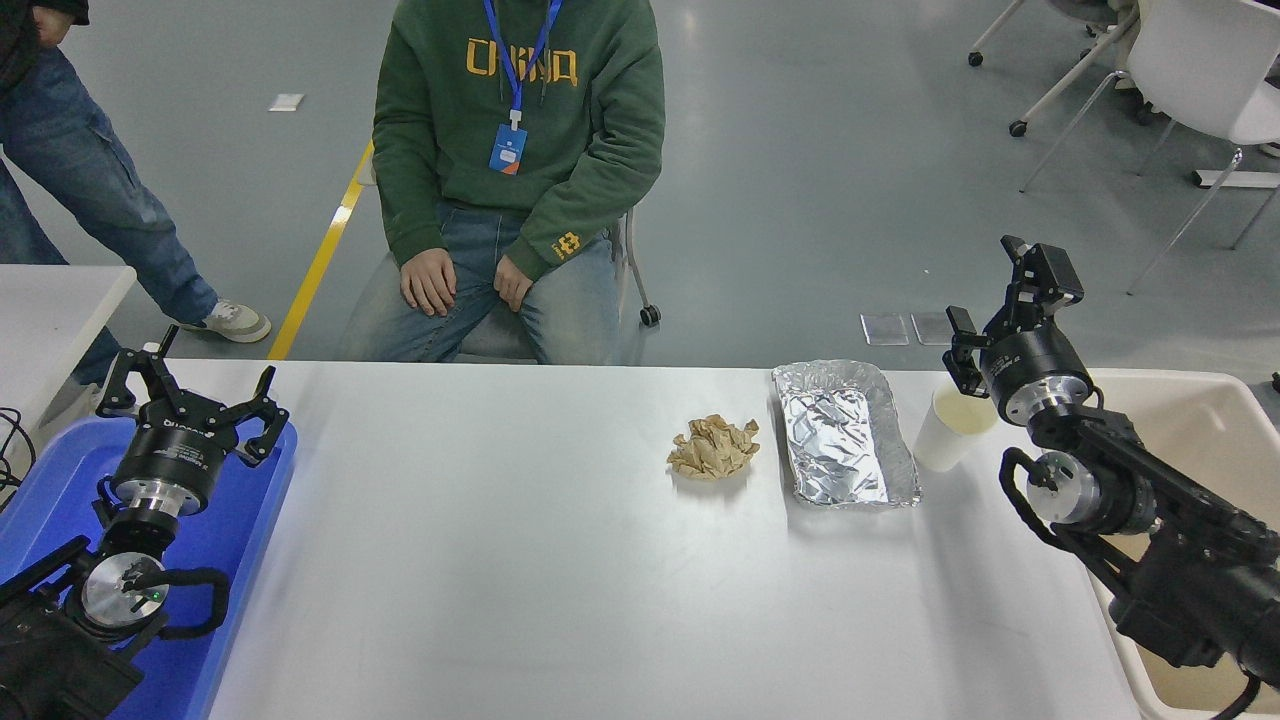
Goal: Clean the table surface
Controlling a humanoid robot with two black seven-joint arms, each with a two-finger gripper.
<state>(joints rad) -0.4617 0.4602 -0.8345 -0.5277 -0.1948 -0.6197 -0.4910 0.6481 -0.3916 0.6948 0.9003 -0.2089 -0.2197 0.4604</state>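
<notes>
Obs: the table surface fills the middle of your head view, wide and white-grey. Three items sit on its right half: a crumpled brown paper wad, just right of it a foil tray, and near the tray's right edge a white paper cup, upright, apart from the tray.

Right end effector: raised above and behind the cup, fingers spread wide, holding nothing. It points away toward the far edge; none of the three items is between its fingers.

Left end effector: parked at lower left over the blue tray, fingers open, empty.

A beige bin stands off the surface's right end, under the right arm; probably the drop point, though its inside is partly hidden by the arm.

A person sits at the far side, hands on lap.

Risks, judged from here:
- The cup stands right under the right wrist; a careless descent could tip it, and you cannot see whether it holds liquid
- Foil tray is light and thin; a pinch may crush it or slide it into the wad
- The wad is loose; a shallow grip may shed it before the bin
</notes>
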